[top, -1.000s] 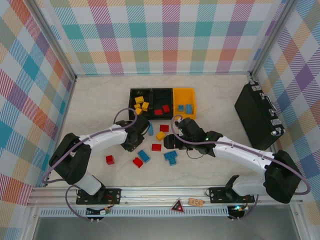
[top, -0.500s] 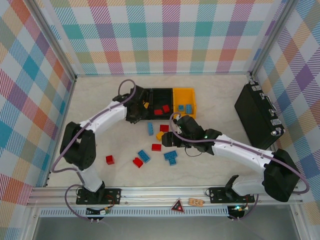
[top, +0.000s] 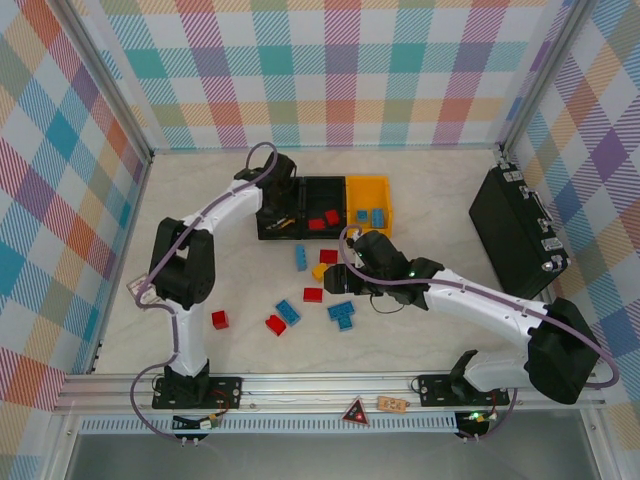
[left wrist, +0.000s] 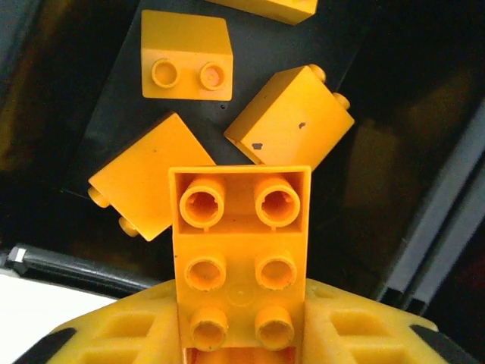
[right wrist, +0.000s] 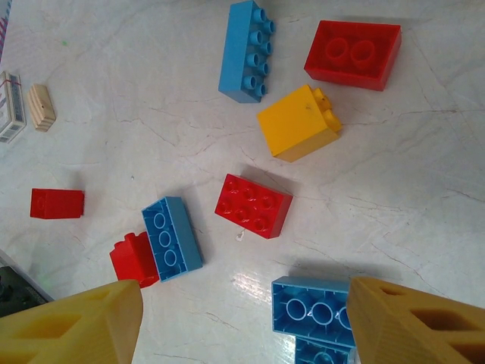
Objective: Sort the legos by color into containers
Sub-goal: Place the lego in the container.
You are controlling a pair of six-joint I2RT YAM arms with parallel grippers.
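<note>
The pale marbled bench (top: 200, 200) carries a black latched case (top: 515, 232) at the right. At the back stand the joined containers (top: 322, 181): two black and one yellow-orange. The middle one holds red legos (top: 325, 218), the orange one blue legos (top: 372, 216).

The left end effector (left wrist: 241, 303) hangs over the left black bin (left wrist: 250, 53), clamped on a yellow brick (left wrist: 239, 227), its studs up. Four yellow bricks (left wrist: 289, 116) lie below.

The right end effector (right wrist: 242, 303) is spread wide above the bench. Near it lie loose bricks, among them a blue brick (right wrist: 318, 311), a red brick (right wrist: 253, 205) and a yellow one (right wrist: 298, 123).

A small card (right wrist: 9, 106) lies at the left; its print is too blurred to read.
</note>
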